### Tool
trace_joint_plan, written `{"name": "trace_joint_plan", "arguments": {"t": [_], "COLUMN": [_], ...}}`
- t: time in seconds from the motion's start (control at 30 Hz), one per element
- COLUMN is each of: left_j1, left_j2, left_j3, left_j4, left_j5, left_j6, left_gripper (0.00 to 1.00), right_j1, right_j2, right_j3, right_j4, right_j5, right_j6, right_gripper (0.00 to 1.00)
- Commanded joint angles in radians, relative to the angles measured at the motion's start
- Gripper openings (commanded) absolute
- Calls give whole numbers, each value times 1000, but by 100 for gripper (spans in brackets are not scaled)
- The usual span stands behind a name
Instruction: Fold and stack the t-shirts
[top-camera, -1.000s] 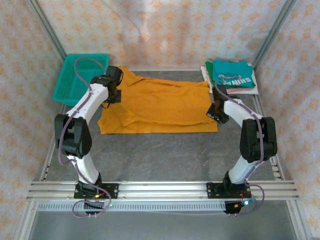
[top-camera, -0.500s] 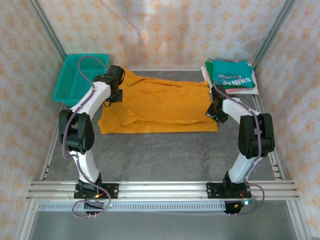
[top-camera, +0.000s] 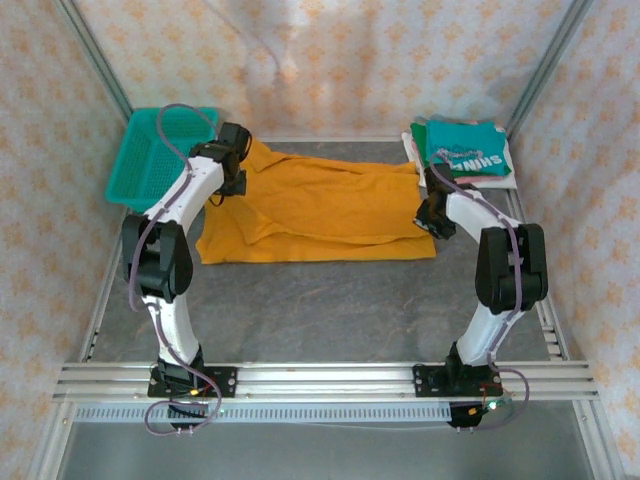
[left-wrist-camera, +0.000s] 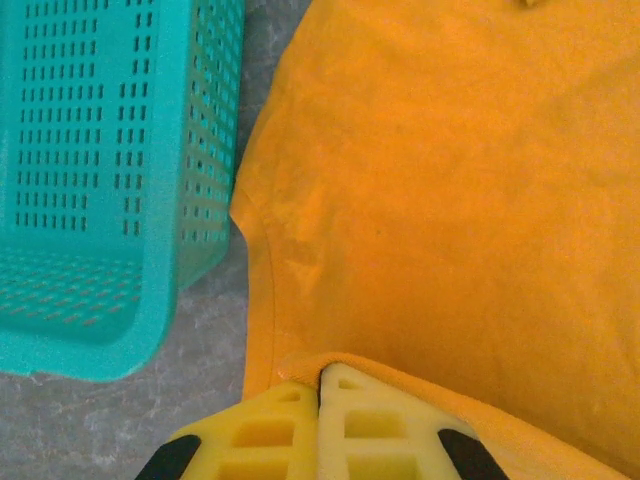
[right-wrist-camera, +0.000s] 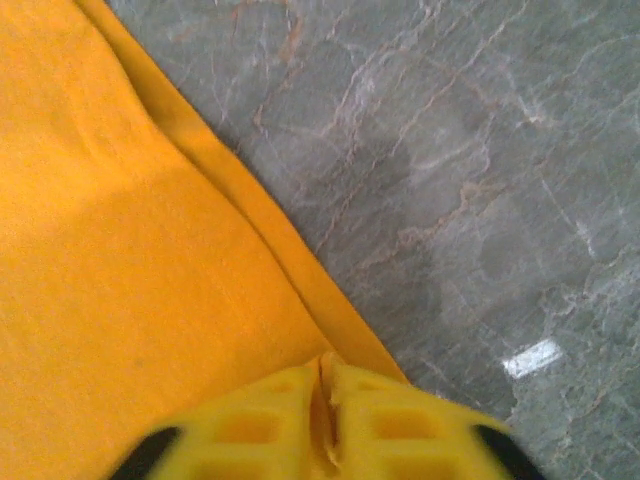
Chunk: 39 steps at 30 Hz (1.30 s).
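Both jaws pinch orange t-shirt (top-camera: 320, 205) edges | basket (top-camera: 125, 170) (teal) beside left edge

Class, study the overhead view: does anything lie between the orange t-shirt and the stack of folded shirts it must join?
Nothing visible does. The orange t-shirt reaches the edge of the folded stack at its right end; the right gripper pinches the shirt's edge there.

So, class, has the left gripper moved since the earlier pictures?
Yes: the left gripper has shifted farther back, alongside the fixed teal plastic mesh basket.
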Motion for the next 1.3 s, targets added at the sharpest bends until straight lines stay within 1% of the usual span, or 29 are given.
{"name": "trace_joint_plan", "arguments": {"t": [0.0, 0.03, 0.07, 0.1, 0.13, 0.2, 0.27, 0.33, 0.43, 0.47, 0.5, 0.57, 0.63, 0.7, 0.8, 0.93, 1.1, 1.17, 1.27], "left_j1": [9, 9, 9, 9, 9, 7, 4, 0, -13, -16, -18, -20, -20, -9, 14, 27, 40, 42, 42], "left_j2": [69, 93, 115, 121, 114, 67, -29, -149, -288, -325, -353, -396, -403, -376, -301, -220, -154, -163, -217], "left_j3": [110, 156, 193, 210, 213, 172, 60, -75, -289, -356, -407, -501, -555, -575, -557, -545, -566, -609, -694], "left_j4": [-34, -61, -85, -95, -95, -74, -20, 35, 121, 149, 172, 230, 274, 297, 308, 322, 310, 319, 349], "left_j5": [-73, -79, -85, -85, -80, -70, -68, -47, 17, 45, 70, 131, 144, 157, 184, 192, 200, 203, 205], "left_j6": [14, 15, 10, 6, -2, -25, -56, -77, -99, -107, -114, -121, -134, -144, -157, -179, -202, -220, -243], "left_gripper": [36, 49, 55, 59, 61, 62, 62, 61, 58, 55, 53, 52, 51, 51, 49, 49, 48, 47, 47], "right_j1": [-34, -41, -45, -46, -48, -48, -45, -35, 13, 31, 46, 62, 69, 76, 81, 79, 78, 78, 78], "right_j2": [28, 28, 22, 9, -10, -64, -147, -218, -298, -316, -326, -329, -299, -251, -174, -82, -51, -58, -88], "right_j3": [71, 91, 102, 107, 103, 61, -34, -118, -208, -228, -239, -260, -250, -227, -189, -164, -229, -275, -342], "right_j4": [-11, -18, -25, -28, -29, -4, 58, 86, 72, 66, 63, 82, 98, 118, 143, 156, 219, 244, 265], "right_j5": [-9, -9, -9, -5, -4, -44, -130, -189, -202, -199, -192, -194, -214, -211, -203, -180, -179, -182, -173], "right_j6": [12, 11, 9, 5, -1, -15, -31, -56, -102, -113, -117, -107, -95, -85, -71, -29, 18, 30, 43], "right_gripper": [30, 32, 32, 32, 32, 32, 31, 30, 29, 29, 29, 29, 28, 27, 27, 26, 26, 26, 27]}}
